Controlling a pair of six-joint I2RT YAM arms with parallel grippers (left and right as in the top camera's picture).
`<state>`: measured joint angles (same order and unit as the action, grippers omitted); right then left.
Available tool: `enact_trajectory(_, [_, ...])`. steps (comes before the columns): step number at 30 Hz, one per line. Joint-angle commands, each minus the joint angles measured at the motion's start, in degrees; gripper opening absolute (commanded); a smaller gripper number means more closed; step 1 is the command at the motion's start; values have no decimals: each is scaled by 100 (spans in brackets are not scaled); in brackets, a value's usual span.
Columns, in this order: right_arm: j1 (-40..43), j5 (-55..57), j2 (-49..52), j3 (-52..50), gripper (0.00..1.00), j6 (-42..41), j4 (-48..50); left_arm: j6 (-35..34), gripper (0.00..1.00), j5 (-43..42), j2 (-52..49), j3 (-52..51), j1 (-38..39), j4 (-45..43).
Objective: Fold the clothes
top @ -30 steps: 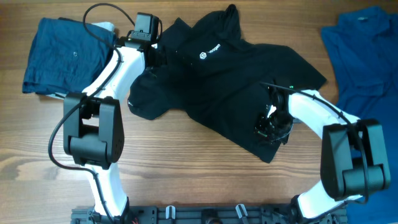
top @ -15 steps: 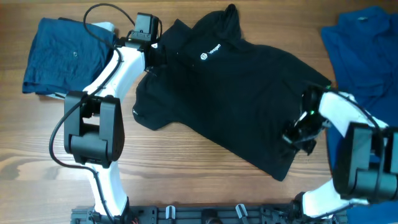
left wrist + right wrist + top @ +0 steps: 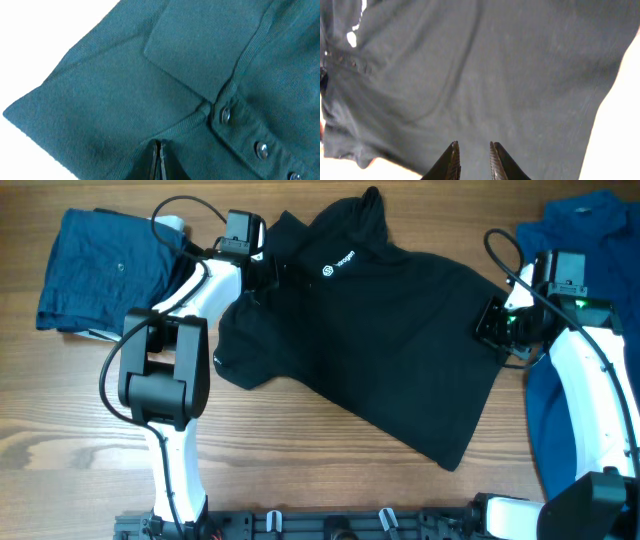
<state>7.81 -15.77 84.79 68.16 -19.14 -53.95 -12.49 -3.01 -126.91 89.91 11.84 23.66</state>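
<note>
Black shirt (image 3: 380, 330): chest lettering (image 3: 347, 264) beside round logo (image 3: 327, 270) too small to read.
Left gripper (image 3: 159, 160): only tips show at bottom edge of left wrist view, pressed together on fabric fold; in overhead view, hidden beneath left arm (image 3: 190, 290).
Right gripper (image 3: 473, 146): finger roots cut off by bottom edge, small gap between tips.
Bright blue shirt (image 3: 585, 240): cut by right edge, partly under right arm (image 3: 585, 395).
Pale garment (image 3: 172, 224): sliver only, rest under navy pile (image 3: 100, 265).
Third button (image 3: 295, 176): cut by bottom edge.
</note>
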Motion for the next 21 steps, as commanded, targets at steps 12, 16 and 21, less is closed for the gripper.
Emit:
enact_trajectory(12, [-184, 195, 544, 35, 7, 1231, 1115, -1084, 4, 1672, -337, 11, -39, 2350])
enact_trajectory(16, [-800, 146, 643, 149, 19, 2186, 2229, -1095, 4, 1475, 426, 13, -33, 2048])
enact_trajectory(21, [-1261, -109, 990, 1064, 34, 2225, 2697, -1093, 16, 879, 2498, 11, -35, 1799])
